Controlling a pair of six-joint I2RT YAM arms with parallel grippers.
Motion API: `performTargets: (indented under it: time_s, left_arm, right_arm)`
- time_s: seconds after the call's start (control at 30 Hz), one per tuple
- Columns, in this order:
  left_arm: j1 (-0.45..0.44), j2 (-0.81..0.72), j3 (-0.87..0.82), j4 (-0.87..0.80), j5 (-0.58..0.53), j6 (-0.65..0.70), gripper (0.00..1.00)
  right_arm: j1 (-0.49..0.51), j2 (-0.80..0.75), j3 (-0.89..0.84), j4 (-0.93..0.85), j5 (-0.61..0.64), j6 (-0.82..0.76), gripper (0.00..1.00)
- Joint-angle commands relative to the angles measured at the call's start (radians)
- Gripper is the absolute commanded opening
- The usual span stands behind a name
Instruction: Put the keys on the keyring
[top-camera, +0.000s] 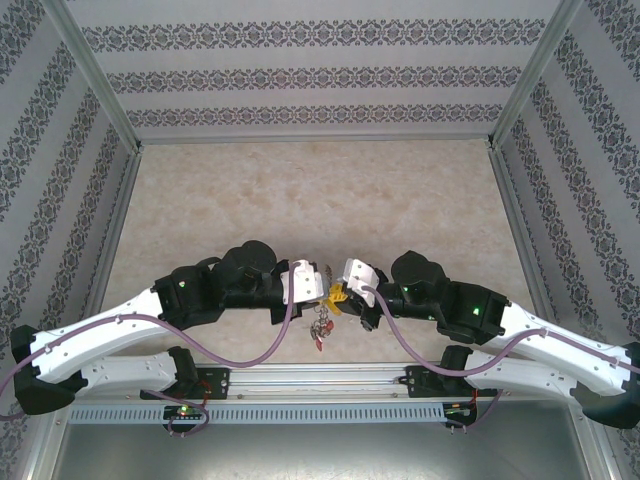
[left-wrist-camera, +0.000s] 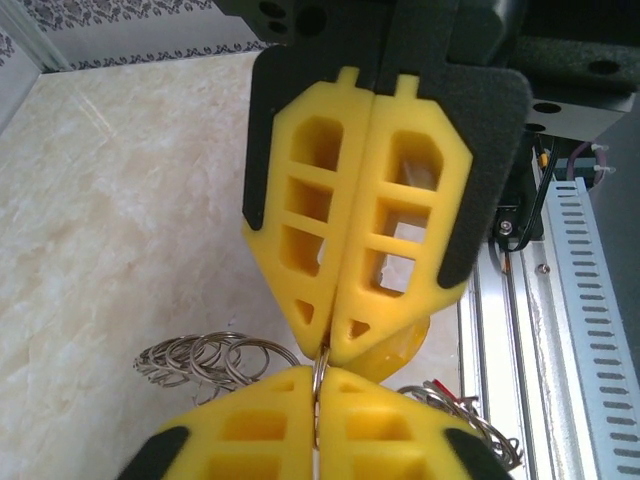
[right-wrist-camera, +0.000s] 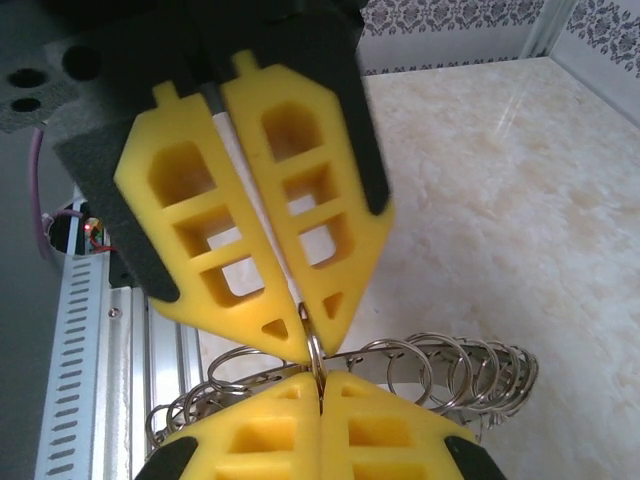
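Note:
My left gripper (top-camera: 328, 290) and right gripper (top-camera: 343, 293) meet tip to tip above the table's near edge. Both are shut on the same small loop (left-wrist-camera: 320, 362) of the keyring (right-wrist-camera: 440, 368), a silvery band strung with several small rings. In the left wrist view my left gripper (left-wrist-camera: 318, 390) is at the bottom and the right gripper's fingers (left-wrist-camera: 390, 300) point down at it. The right wrist view has my right gripper (right-wrist-camera: 319, 385) at the bottom, below the left gripper's fingers (right-wrist-camera: 340, 290). Keys (top-camera: 320, 330) dangle below the grippers, one red-headed (left-wrist-camera: 440, 386).
A metal rail (top-camera: 330, 378) with a perforated strip (left-wrist-camera: 590, 300) runs along the near edge just below the hanging keys. The beige marble tabletop (top-camera: 320, 200) stretches behind, bounded by patterned walls and aluminium posts (top-camera: 95, 75).

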Motion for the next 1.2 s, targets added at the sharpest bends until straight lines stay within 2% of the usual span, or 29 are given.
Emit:
performTargets:
  time_s: [0.0, 0.13, 0.17, 0.23, 0.27, 0.3, 0.37, 0.63, 0.83, 1.17]
  left_arm:
    - [-0.013, 0.000, -0.014, 0.028, -0.004, 0.006, 0.00]
    - [-0.014, -0.011, -0.033, 0.059, 0.006, 0.007, 0.00]
    - [-0.014, -0.018, -0.038, 0.069, 0.007, 0.006, 0.00]
    - [-0.013, -0.038, -0.051, 0.095, 0.001, 0.000, 0.00]
    - [-0.011, -0.048, -0.057, 0.105, -0.005, -0.002, 0.00]
    - [-0.007, -0.061, -0.062, 0.114, -0.007, -0.004, 0.00]
    - [-0.001, -0.079, -0.070, 0.123, -0.002, -0.009, 0.00]
    - [0.007, -0.119, -0.101, 0.175, 0.054, -0.015, 0.00]
    - [0.009, -0.161, -0.135, 0.244, 0.133, -0.020, 0.00]
    - [0.009, -0.187, -0.151, 0.248, 0.145, -0.018, 0.00]
  right_arm:
    - [-0.002, -0.015, 0.034, 0.042, -0.028, -0.015, 0.00]
    - [0.000, -0.023, 0.021, 0.064, -0.018, -0.009, 0.00]
    - [0.000, -0.024, 0.016, 0.067, -0.015, -0.004, 0.03]
    - [-0.001, -0.030, 0.004, 0.068, -0.016, 0.011, 0.25]
    - [0.000, -0.034, -0.002, 0.066, -0.021, 0.019, 0.32]
    - [-0.001, -0.041, -0.014, 0.064, -0.024, 0.026, 0.38]
    - [-0.001, -0.064, -0.035, 0.062, -0.021, 0.042, 0.40]
    - [-0.001, -0.156, -0.077, 0.051, 0.018, 0.073, 0.38]
    - [0.000, -0.095, -0.054, 0.098, -0.082, 0.056, 0.33]
    - [0.004, -0.045, -0.049, 0.145, -0.160, 0.054, 0.18]
